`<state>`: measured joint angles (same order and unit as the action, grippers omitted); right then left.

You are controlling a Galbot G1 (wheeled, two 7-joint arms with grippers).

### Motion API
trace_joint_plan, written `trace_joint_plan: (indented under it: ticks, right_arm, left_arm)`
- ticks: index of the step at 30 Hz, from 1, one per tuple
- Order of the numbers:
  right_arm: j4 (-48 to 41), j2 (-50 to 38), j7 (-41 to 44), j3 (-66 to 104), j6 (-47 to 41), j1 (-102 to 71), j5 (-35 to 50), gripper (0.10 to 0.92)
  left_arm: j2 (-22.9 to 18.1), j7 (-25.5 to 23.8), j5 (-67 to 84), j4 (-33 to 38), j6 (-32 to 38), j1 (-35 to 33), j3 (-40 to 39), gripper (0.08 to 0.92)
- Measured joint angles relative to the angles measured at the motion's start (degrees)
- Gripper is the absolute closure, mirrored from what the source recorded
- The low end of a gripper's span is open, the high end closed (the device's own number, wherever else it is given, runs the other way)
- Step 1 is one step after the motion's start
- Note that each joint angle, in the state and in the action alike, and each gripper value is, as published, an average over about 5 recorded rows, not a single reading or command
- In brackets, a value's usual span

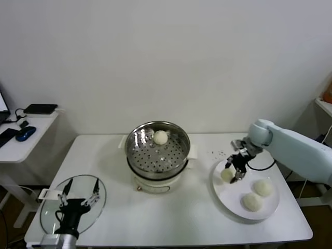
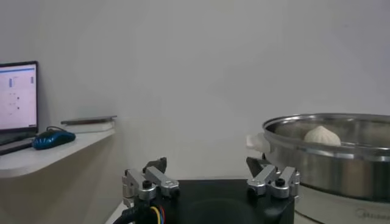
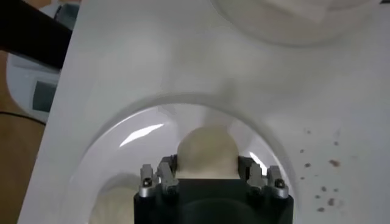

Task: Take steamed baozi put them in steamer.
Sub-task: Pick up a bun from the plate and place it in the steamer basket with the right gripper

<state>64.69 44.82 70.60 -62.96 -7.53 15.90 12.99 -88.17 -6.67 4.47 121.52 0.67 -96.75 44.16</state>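
Observation:
One steamed baozi point(image 1: 161, 137) lies inside the steel steamer point(image 1: 136, 141) at the table's middle; the left wrist view shows that baozi point(image 2: 322, 136) above the steamer rim point(image 2: 329, 152). Three baozi are on or just above the white plate point(image 1: 228, 199) at the right. My right gripper point(image 1: 234, 172) is shut on the plate's left baozi point(image 1: 226, 175), its fingers pressed on both sides of this bun point(image 3: 207, 152). Two more baozi point(image 1: 262, 187) point(image 1: 251, 202) lie free on the plate. My left gripper point(image 1: 80, 193) waits open at the front left.
A round glass lid point(image 1: 49, 207) lies flat under the left gripper near the table's front left corner. A side table point(image 1: 21, 148) at the left holds a blue mouse point(image 1: 25, 133) and a laptop point(image 2: 17, 97). Dark specks point(image 1: 218, 153) dot the table behind the plate.

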Motion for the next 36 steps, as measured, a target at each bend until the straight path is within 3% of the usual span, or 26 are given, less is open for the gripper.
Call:
trace_joint_plan:
  ticks: [21, 36]
  right_arm:
    - [-3.5, 14.4, -1.2, -15.5, -5.3, 23.2, 22.1, 0.381]
    - [-10.2, 29.5, -3.3, -15.2, -7.6, 20.8, 25.7, 0.38]
  left_arm:
    - [0.4, 0.3, -0.5, 1.4, -0.1, 0.9, -0.2, 0.177]
    - [0.3, 0.4, -1.5, 2.0, -0.6, 2.3, -0.2, 0.177]
